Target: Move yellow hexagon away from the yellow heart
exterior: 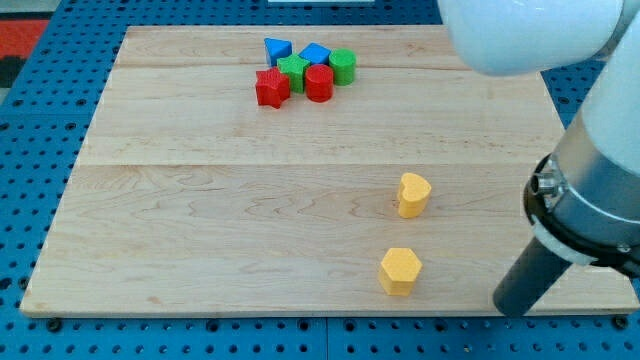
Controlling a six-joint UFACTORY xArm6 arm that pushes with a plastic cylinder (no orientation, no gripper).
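A wooden board (250, 220) is lying on a blue perforated bench (30, 130). The white arm (560, 40) is reaching in from the view's top right, carrying a dark rod (535, 275). There are no jaws on this rod, and it is holding nothing. My tip (508, 308) is resting at the board's bottom right, to the right of the yellow hexagon (400, 271) and apart from it. The yellow heart (413, 194) is sitting near the hexagon, toward the view's top. At the top, a cluster is sitting well apart: red star (271, 88), red cylinder (319, 83), green star (293, 71), green cylinder (342, 66), blue triangle (277, 50), blue block (315, 54).
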